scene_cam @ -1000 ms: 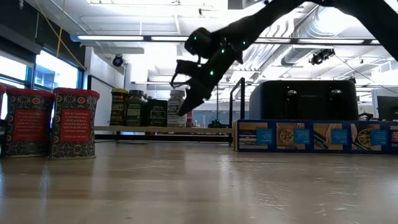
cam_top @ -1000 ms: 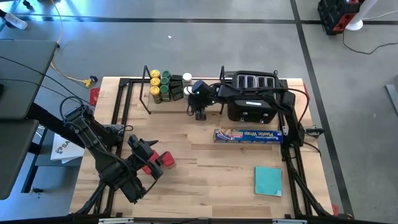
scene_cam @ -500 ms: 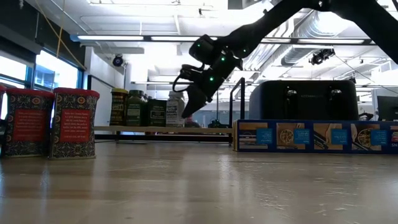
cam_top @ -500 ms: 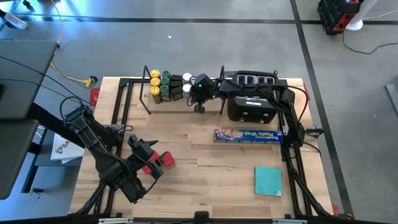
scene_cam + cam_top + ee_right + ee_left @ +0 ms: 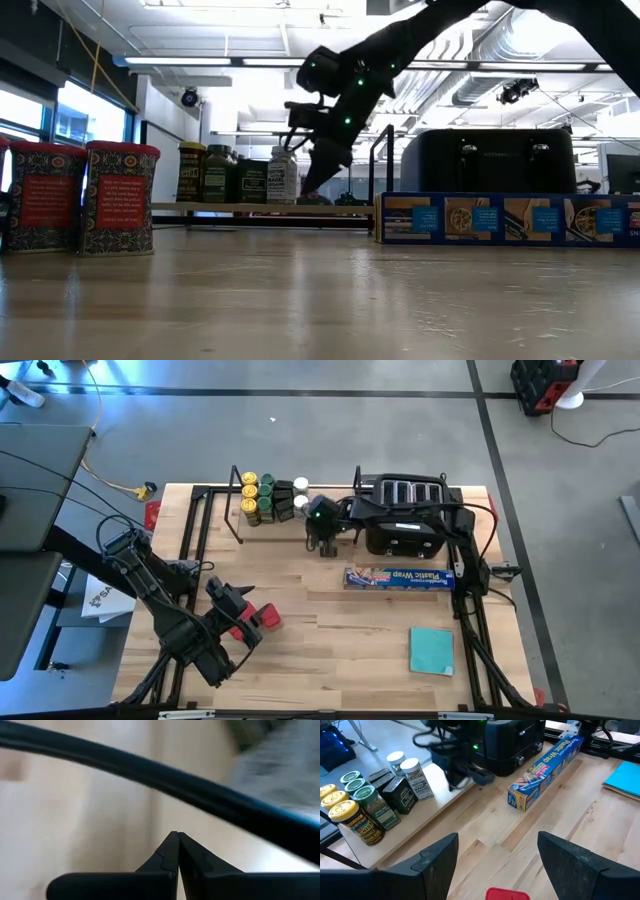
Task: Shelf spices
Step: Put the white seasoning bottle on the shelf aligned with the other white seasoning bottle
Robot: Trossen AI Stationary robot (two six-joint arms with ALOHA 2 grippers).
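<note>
Right tool (image 5: 323,546) hangs just above the front edge of the shelf (image 5: 262,532), its two fingers (image 5: 172,851) pressed tip to tip with nothing between them. In the right wrist view a black cable of the robot crosses just ahead of those joined tips, over pale wood. From the low view the same tool (image 5: 318,178) points down in front of the row of containers, just beside a white-capped jar (image 5: 283,174), without touching it as far as can be seen.

On the shelf's wooden floor stand the spices (image 5: 268,499): yellow-lidded jars (image 5: 345,814) at the far end, green-lidded ones (image 5: 362,796) next, then small black containers (image 5: 395,790), then two white-capped jars (image 5: 409,772) nearest the tool. Beyond the tool, on the other side from the spices, sits a black toaster (image 5: 405,515), and in front of it a long blue plastic-wrap box (image 5: 398,577) lies on the counter (image 5: 330,650). A flat teal square (image 5: 431,650) lies nearer the counter's front.

Left tool (image 5: 232,608) waits well apart at the counter's front left, its fingers (image 5: 436,857) spread wide and empty, high above red square tins (image 5: 258,620). In the low view two of those tins (image 5: 82,198) stand upright side by side.
</note>
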